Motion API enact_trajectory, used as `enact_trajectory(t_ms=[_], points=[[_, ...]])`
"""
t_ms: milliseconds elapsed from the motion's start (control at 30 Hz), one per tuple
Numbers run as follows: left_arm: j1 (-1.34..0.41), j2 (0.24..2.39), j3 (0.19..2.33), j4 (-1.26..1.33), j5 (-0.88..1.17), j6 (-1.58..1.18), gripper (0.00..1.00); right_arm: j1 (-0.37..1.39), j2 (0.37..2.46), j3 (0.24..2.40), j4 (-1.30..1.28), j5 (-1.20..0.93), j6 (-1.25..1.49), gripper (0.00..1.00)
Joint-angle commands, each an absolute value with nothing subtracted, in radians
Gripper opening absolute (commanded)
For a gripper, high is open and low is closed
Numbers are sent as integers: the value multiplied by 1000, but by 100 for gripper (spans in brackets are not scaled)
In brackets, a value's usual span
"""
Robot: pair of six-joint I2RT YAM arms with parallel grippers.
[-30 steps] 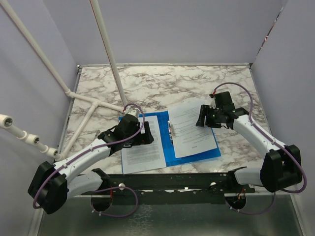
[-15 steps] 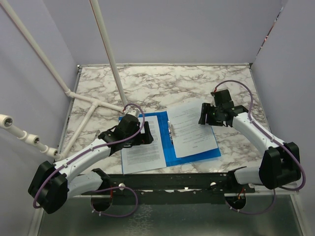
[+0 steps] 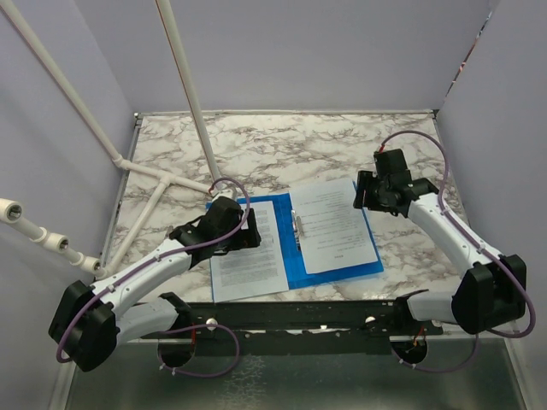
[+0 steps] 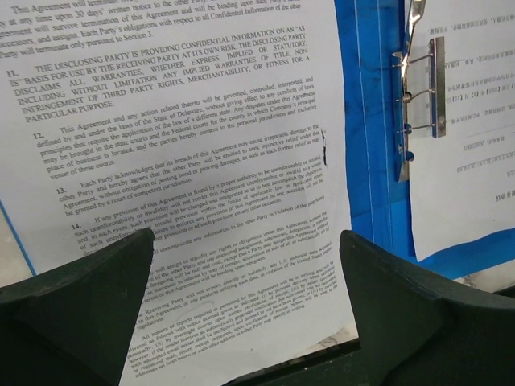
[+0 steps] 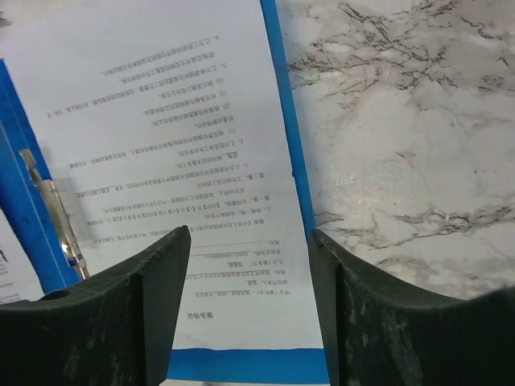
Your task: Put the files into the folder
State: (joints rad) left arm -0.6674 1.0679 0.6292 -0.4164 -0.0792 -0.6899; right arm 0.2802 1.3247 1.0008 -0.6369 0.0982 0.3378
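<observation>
Folder point(image 3: 288, 258) lies spread on desk point(image 3: 282, 149), files point(image 3: 248, 260) on both halves. Left hand point(image 4: 245, 265) at nine o'clock, right hand point(image 5: 245, 257) at two, fingers apart, holding nothing.

place: robot lab cell | evidence: plain walls point(image 3: 299, 51), marble-print table point(image 3: 282, 145), white pipe frame point(image 3: 184, 77)

The marble-patterned counter point(image 3: 282, 145) carries an open blue folder point(image 3: 295, 269). The folder lies flat beneath the left pincer point(image 3: 255, 239) and reaches across to just under the right pincer point(image 3: 362, 193). A printed sheet point(image 3: 248, 269) below the left pincer overhangs the folder's near edge onto the counter. Beyond the left pincer's outer side, a white pipe frame point(image 3: 162, 184) rests on the counter.
</observation>
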Motion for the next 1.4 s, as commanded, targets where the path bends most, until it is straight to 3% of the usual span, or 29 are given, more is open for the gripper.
enact_trajectory(t_ms=[0, 333, 733, 1367], points=[[-665, 1043, 675, -488, -205, -722, 99, 291, 1246, 1034, -661, 46, 342, 65], [-662, 1034, 671, -581, -440, -818, 99, 487, 1179, 994, -536, -126, 463, 65], [-654, 1020, 545, -476, -440, -891, 99, 782, 1405, 1083, -407, -70, 542, 65], [-635, 1089, 436, -324, -362, -891, 99, 853, 1757, 1200, -321, -84, 573, 67]])
